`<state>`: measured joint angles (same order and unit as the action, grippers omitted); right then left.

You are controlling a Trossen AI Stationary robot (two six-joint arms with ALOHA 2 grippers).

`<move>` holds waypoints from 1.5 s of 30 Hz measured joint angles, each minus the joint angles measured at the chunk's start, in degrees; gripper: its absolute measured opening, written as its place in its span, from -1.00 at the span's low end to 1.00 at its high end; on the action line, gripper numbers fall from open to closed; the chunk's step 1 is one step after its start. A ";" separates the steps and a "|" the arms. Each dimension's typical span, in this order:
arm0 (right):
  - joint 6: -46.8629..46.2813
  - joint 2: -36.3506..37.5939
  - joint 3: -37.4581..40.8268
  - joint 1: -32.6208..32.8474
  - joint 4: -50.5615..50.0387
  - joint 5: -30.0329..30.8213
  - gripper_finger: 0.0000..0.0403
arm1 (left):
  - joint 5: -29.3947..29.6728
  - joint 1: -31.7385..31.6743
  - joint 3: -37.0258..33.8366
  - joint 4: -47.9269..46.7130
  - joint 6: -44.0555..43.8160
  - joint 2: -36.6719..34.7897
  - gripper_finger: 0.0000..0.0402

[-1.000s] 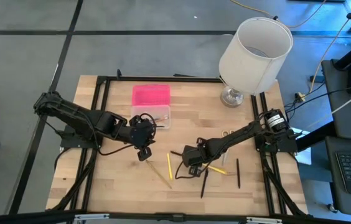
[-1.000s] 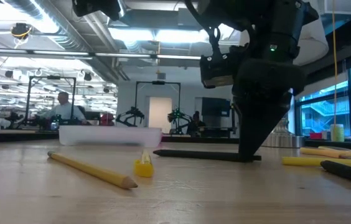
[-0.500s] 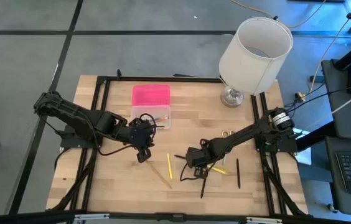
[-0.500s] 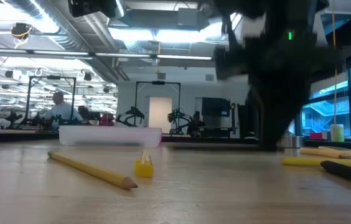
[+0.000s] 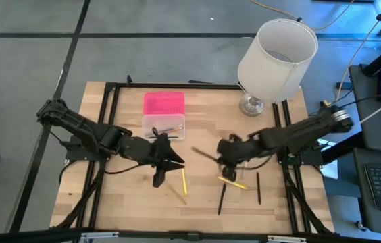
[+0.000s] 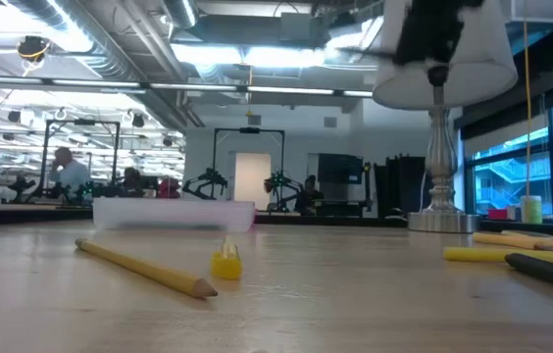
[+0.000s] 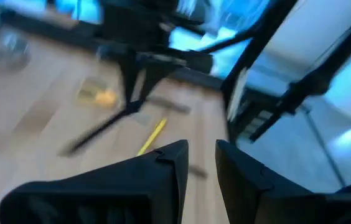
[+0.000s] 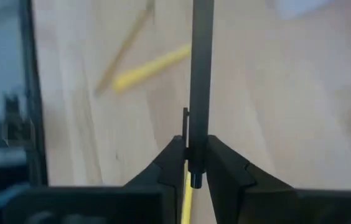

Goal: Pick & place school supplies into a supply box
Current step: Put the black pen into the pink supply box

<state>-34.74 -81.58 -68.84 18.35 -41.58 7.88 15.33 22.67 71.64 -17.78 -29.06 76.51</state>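
The wooden tabletop (image 5: pixel 109 196) is carrying everything, with a big white lamp (image 5: pixel 276 52) standing at its far right corner. The left arm is reaching in from the left edge, its left gripper (image 5: pixel 171 159) hanging above the middle of the tabletop just in front of the supply box; its jaws are standing slightly apart with nothing between them, as the left wrist view shows. The right arm is stretching in from the right edge, and the right gripper (image 8: pixel 192 167) is pinching a dark pen (image 8: pixel 200 74) that is sticking straight out ahead of its jaws, lifted off the wood. The supply box (image 5: pixel 164 125) is lying behind the left gripper, its pink lid (image 5: pixel 164 102) folded open toward the far edge and a couple of thin supplies already lying in the clear base. A wooden pencil (image 6: pixel 144 267) and a short yellow pencil (image 5: pixel 184 181) are lying in front of the left gripper. Another yellow pencil (image 5: pixel 234 182), a black pen (image 5: pixel 221 199) and a second black pen (image 5: pixel 258 187) are lying near the front right.
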 joint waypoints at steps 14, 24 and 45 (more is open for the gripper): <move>14.67 13.42 -0.15 4.04 31.61 11.89 -0.72 | 4.23 -1.10 0.00 14.63 9.29 0.00 -0.63; 18.93 5.41 -0.15 5.33 42.65 10.23 -0.72 | -1.76 -4.63 0.00 20.32 14.26 0.00 -0.62; 18.58 3.26 -0.15 5.23 44.85 9.95 -0.72 | -6.70 -5.85 0.00 21.11 15.40 0.00 -0.63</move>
<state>-16.17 -78.32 -68.99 23.57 3.26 17.82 8.62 16.82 71.64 3.33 -13.66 76.51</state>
